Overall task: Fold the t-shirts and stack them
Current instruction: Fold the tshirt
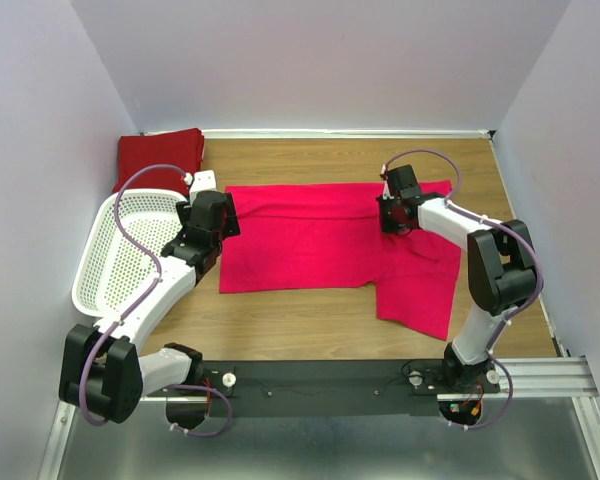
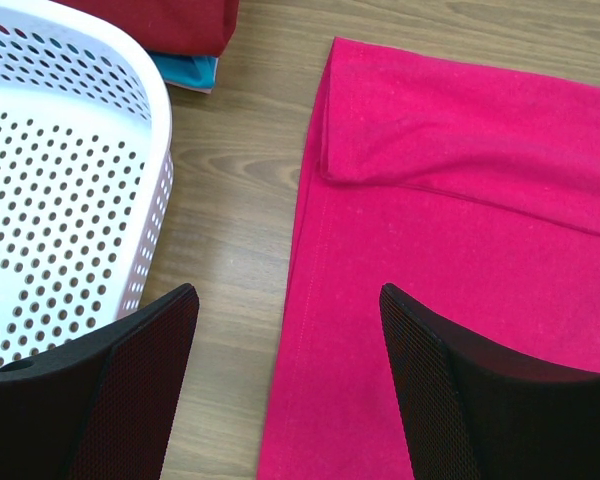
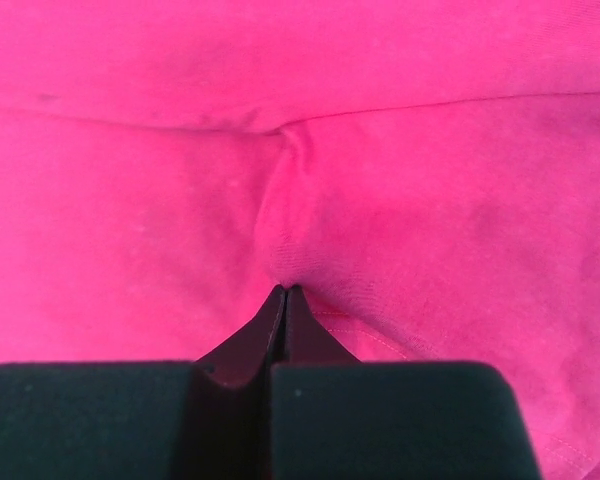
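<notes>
Your crimson-pink t-shirt (image 1: 320,240) lies spread across the middle of the worktop (image 1: 310,325), its top edge folded over. The right jaws are pressed together on a pucker of it at upper right. The left jaws stand wide apart over its left hem, just beside the white perforated basket (image 1: 92,250). At upper left, a folded dark red t-shirt (image 1: 158,155) sits on a teal t-shirt (image 2: 185,70).

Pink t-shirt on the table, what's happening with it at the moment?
The crimson-pink t-shirt lies spread on the table, its far edge folded over. The right gripper is shut on a pinch of the fabric towards the shirt's right end. The left gripper hovers open over the shirt's left edge, beside the white basket, holding nothing. A folded darker red t-shirt sits in the far left corner, a teal edge showing beneath it. The fold is not yet finished.
</notes>
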{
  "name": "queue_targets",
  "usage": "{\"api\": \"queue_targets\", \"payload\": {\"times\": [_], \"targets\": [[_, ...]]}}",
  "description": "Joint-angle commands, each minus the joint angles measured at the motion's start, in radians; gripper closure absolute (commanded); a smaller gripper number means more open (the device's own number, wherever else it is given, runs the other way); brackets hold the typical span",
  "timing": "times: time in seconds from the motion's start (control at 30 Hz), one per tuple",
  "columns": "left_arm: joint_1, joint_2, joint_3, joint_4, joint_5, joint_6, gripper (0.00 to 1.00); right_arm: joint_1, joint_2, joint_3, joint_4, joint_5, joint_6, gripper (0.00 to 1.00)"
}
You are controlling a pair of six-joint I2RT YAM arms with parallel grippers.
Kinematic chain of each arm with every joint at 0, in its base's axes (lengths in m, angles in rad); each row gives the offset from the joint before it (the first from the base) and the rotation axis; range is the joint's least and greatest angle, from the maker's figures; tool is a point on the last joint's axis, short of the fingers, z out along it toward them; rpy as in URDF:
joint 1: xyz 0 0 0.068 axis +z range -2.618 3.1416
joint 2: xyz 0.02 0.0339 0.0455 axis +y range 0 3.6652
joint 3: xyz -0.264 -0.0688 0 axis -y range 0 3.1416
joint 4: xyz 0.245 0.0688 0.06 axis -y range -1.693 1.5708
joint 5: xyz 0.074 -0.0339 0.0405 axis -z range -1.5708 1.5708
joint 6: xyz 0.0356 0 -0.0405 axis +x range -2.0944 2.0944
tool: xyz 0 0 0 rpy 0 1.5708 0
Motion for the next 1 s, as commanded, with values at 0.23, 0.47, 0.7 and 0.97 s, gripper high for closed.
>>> {"api": "queue_targets", "payload": {"times": [0.23,0.47,0.7,0.97], "targets": [[0.001,0.011,0.013,0.021,0.026,0.008,0.19,0.004,0.039,0.079,-0.131,-0.199,0.014,0.80],[0.005,0.054,0.051,0.039,0.049,-0.023,0.19,-0.076,-0.011,0.134,-0.145,-0.179,0.034,0.60],[0.056,0.333,0.262,0.040,0.135,-0.070,0.21,-0.295,0.010,0.224,-0.058,-0.223,0.124,0.55],[0.122,0.666,0.572,-0.005,0.205,-0.113,0.45,-0.461,0.171,0.296,0.096,-0.317,0.256,0.64]]}}
